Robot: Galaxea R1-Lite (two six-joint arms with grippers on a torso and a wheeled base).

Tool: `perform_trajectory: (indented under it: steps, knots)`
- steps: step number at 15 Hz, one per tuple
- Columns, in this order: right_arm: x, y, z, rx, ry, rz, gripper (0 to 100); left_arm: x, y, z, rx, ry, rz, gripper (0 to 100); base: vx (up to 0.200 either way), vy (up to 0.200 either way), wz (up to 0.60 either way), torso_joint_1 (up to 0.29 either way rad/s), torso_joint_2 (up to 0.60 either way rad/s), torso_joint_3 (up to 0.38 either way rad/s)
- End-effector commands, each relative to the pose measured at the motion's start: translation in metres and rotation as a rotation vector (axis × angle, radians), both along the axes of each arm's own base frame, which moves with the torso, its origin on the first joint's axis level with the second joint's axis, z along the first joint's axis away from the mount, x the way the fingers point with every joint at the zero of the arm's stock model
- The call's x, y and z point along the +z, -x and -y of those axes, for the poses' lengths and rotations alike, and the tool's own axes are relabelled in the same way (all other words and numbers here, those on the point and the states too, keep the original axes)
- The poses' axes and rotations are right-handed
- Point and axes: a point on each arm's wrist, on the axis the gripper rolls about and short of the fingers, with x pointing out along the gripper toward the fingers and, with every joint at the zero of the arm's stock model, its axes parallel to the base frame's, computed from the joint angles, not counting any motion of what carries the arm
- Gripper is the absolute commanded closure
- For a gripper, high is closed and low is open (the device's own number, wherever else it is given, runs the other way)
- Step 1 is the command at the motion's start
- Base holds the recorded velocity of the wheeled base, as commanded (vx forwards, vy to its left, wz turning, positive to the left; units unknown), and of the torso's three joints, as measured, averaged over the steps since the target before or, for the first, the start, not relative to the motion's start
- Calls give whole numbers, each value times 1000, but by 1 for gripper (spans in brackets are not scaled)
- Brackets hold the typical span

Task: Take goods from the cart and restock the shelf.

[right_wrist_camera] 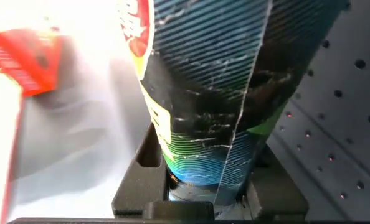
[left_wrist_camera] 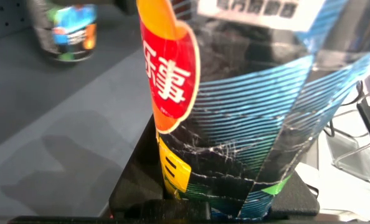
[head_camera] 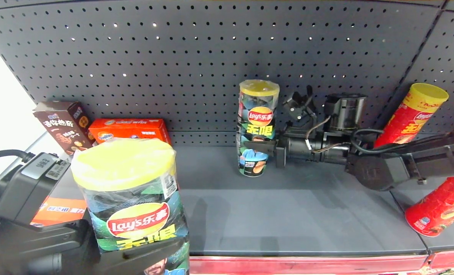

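The far chips can [head_camera: 257, 114], with a dark wrap and a yellow lid, stands upright on the grey shelf [head_camera: 307, 214], close to the pegboard [head_camera: 173, 57] at the back. Its base seems to touch the deck. The right pincer [head_camera: 258, 147] comes in from the right side and is clenched on the lower half of this can, with one finger on each side. The left pincer [head_camera: 135, 252] grasps the near chips can [head_camera: 131, 191], which is of the same kind, by its lower part and holds it upright at the front left. Behind it, at the left end of the shelf, a brown box [head_camera: 60, 124] leans beside an orange box [head_camera: 129, 130]. At the right end a red can [head_camera: 410, 114] stands tilted by the pegboard, and a second red can [head_camera: 439, 208] stands nearer the front.
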Motion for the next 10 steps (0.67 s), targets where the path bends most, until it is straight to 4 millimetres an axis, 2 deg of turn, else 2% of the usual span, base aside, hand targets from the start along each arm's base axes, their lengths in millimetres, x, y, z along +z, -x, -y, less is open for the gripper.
perform_trajectory:
  steps: [1,3,4,5,6,7,10]
  knots:
    - [23,42,14,45,-22,38,100,1,-1,0,0,3,5,100,0,0,0,0,0,0]
    - [20,63,19,63,-21,37,100,3,-1,1,0,6,9,100,0,0,0,0,0,0]
    - [11,79,25,74,-21,37,100,3,-1,0,3,6,11,100,0,0,0,0,0,0]
    - [3,87,27,82,-20,34,100,3,-1,0,3,6,11,100,0,0,0,0,0,0]
    - [-2,92,29,86,-19,34,100,3,-1,0,3,6,11,100,0,0,0,0,0,0]
    - [-17,100,31,94,-15,32,100,3,-1,0,3,6,11,100,0,0,0,0,0,0]
    - [-43,107,32,97,-10,27,100,3,-1,0,3,6,11,100,0,0,0,0,0,0]
